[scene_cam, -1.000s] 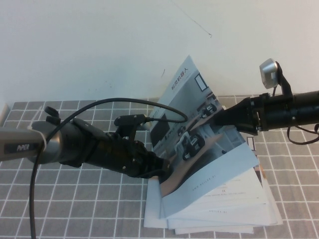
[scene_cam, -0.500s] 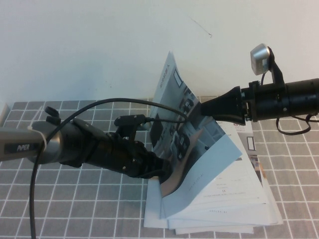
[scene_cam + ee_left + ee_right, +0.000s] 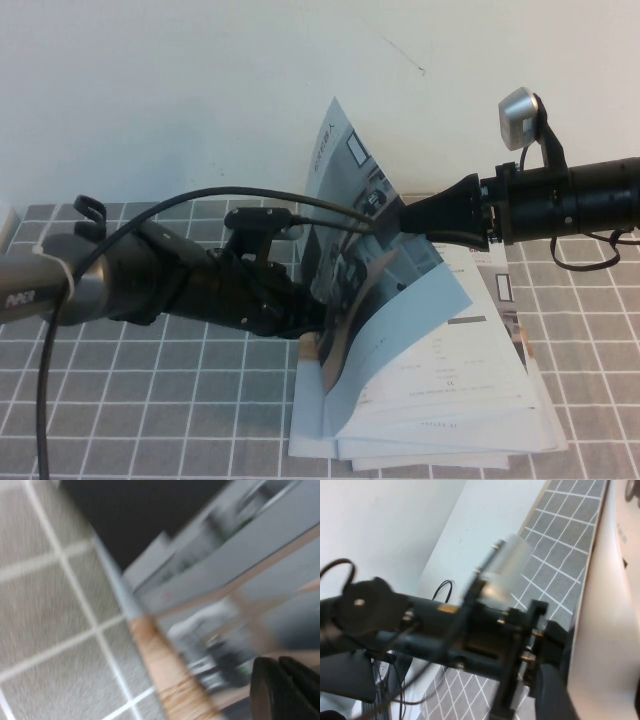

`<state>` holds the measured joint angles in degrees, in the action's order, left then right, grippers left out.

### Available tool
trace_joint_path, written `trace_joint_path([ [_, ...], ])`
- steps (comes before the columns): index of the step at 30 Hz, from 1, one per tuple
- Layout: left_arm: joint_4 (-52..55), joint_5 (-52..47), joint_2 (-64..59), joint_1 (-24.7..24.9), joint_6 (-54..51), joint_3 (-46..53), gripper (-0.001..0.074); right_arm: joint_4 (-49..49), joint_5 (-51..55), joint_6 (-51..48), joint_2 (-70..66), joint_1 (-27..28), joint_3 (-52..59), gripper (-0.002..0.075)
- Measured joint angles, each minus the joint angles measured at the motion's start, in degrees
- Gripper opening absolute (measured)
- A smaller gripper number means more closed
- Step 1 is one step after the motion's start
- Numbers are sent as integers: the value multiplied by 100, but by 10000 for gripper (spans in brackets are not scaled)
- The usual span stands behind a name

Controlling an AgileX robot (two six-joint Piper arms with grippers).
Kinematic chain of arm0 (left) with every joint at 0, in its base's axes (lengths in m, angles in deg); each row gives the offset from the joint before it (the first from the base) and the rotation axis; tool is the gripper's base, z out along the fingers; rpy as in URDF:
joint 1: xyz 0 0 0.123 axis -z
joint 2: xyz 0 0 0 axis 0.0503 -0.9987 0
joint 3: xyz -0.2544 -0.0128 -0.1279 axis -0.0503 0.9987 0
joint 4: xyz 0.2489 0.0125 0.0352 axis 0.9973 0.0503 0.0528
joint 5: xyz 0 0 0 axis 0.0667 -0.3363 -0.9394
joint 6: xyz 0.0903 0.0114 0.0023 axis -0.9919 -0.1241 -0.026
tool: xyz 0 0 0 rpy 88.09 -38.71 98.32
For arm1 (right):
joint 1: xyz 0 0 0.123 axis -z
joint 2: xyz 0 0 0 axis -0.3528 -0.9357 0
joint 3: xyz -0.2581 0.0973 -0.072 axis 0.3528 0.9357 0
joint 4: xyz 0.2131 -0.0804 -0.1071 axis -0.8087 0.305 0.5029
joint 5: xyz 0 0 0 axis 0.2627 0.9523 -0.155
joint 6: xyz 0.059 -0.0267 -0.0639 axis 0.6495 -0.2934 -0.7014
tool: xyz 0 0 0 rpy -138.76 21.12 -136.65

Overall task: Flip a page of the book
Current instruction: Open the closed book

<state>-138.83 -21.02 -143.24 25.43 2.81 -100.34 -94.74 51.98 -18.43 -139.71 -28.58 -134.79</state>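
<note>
Right end effector, fingers spread, props the raised cover upright mid-turn; left end effector, grip can't tell, is rising off the book spine

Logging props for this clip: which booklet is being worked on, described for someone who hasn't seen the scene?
On the grey tiled mat, a fanned stack of spare booklets lies at the near right. The book tops it. Only its cover stands lifted, between left gripper and right gripper.

Both arms black with black cables; left arm grey-sleeved; right arm carries a silver camera.
</note>
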Motion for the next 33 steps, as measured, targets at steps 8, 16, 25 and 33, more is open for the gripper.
trace_joint_path([
  [8,236,-18,784,0,-26,0,-3,-191,0,0,0,0,0,340],
  [16,1075,-27,1624,0,377,0,-3,-220,8,-13,0,-13,0,340],
  [25,1693,-25,2648,9,864,510,-3,-220,8,-73,0,-39,0,340],
  [33,1295,-138,2826,80,680,1166,-3,-295,8,-86,0,-39,0,340],
])
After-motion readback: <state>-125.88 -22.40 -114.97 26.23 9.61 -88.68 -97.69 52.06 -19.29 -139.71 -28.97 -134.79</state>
